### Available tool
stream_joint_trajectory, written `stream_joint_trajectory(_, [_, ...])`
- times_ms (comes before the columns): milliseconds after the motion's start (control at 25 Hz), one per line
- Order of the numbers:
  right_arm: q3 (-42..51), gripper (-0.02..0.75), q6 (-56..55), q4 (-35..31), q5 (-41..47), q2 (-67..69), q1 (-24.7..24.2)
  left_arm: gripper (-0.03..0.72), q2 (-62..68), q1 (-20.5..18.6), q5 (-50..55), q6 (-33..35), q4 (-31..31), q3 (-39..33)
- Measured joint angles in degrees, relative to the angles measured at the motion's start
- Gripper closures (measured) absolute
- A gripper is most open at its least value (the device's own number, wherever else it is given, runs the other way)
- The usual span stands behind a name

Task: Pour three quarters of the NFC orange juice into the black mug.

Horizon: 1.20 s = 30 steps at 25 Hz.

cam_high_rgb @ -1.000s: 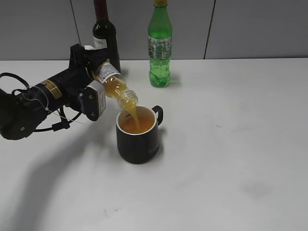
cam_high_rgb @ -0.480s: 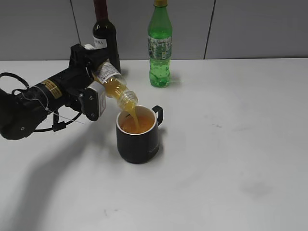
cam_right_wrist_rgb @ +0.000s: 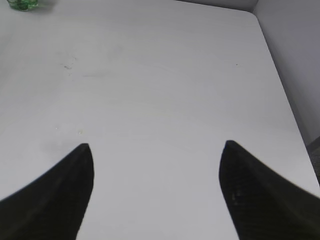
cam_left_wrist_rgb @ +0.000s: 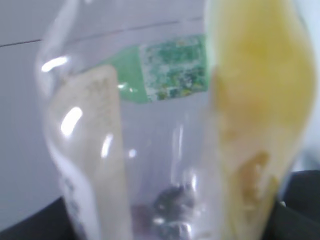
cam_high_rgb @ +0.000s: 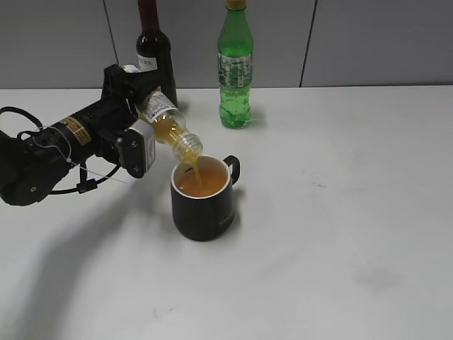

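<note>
- Grey wall panels back a matte white table (cam_high_rgb: 340,212) with faint scuffs
- Left claw (cam_high_rgb: 134,131) is clenched around the NFC orange juice (cam_high_rgb: 170,127), a small clear plastic bottle tilted neck-down, its wide mouth just above the rim of the black mug (cam_high_rgb: 204,198)
- A thin cloudy orange stream falls from the mouth into the mug; the mug, squat and matte with a white interior and a loop handle on its far right side, stands near the table's middle and looks well filled
- In the left wrist view the bottle wall is mostly clear, with juice pooled along one side, so I judge most of it is already out
- Risk: holding the tilt too long would pour past three quarters or brim the mug; the smooth plastic could also slip in the grip
- Green soda bottle (cam_high_rgb: 235,67) and dark wine bottle (cam_high_rgb: 154,49) stand upright at the back
- Right claw (cam_right_wrist_rgb: 156,192) is released, its jaws spread over bare table
</note>
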<state>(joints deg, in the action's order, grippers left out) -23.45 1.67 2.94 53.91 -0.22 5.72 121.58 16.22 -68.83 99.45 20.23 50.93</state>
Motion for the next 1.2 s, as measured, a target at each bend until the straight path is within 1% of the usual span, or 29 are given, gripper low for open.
stream_joint_trajectory(80, [0.00, 0.144, 0.00, 0.00, 0.00, 0.00, 0.00, 0.219, 0.00, 0.00, 0.00, -0.09, 0.00, 0.00])
stream_joint_trajectory(200, [0.00, 0.144, 0.00, 0.00, 0.00, 0.00, 0.00, 0.219, 0.00, 0.00, 0.00, -3.00, 0.05, 0.00])
stream_joint_trajectory(320, [0.00, 0.144, 0.00, 0.00, 0.00, 0.00, 0.00, 0.219, 0.00, 0.00, 0.00, -8.49, 0.05, 0.00])
stream_joint_trajectory(360, [0.00, 0.144, 0.00, 0.00, 0.00, 0.00, 0.00, 0.219, 0.00, 0.00, 0.00, -11.39, -0.01, 0.00])
stream_joint_trajectory(680, [0.00, 0.144, 0.00, 0.00, 0.00, 0.00, 0.00, 0.219, 0.00, 0.00, 0.00, -48.01, -0.36, 0.00])
stream_joint_trajectory(760, [0.00, 0.144, 0.00, 0.00, 0.00, 0.00, 0.00, 0.219, 0.00, 0.00, 0.00, -59.27, -1.76, 0.00])
stream_joint_trajectory(840, [0.00, 0.144, 0.00, 0.00, 0.00, 0.00, 0.00, 0.219, 0.00, 0.00, 0.00, -72.95, -3.83, 0.00])
stream_joint_trajectory(880, [0.00, 0.144, 0.00, 0.00, 0.00, 0.00, 0.00, 0.219, 0.00, 0.00, 0.00, -78.69, -4.98, 0.00])
stream_joint_trajectory(960, [0.00, 0.144, 0.00, 0.00, 0.00, 0.00, 0.00, 0.219, 0.00, 0.00, 0.22, -85.80, -6.65, 0.00])
stream_joint_trajectory(1000, [0.00, 0.144, 0.00, 0.00, 0.00, 0.00, 0.00, 0.219, 0.00, 0.00, 0.51, -88.07, -7.41, 0.00])
stream_joint_trajectory(1080, [0.00, 0.144, 0.00, 0.00, 0.00, 0.00, 0.00, 0.219, 0.00, 0.00, 2.24, -90.16, -8.76, 0.00])
stream_joint_trajectory(1200, [0.00, 0.144, 0.00, 0.00, 0.00, 0.00, 0.00, 0.219, 0.00, 0.00, 6.52, -91.07, -11.61, 0.00])
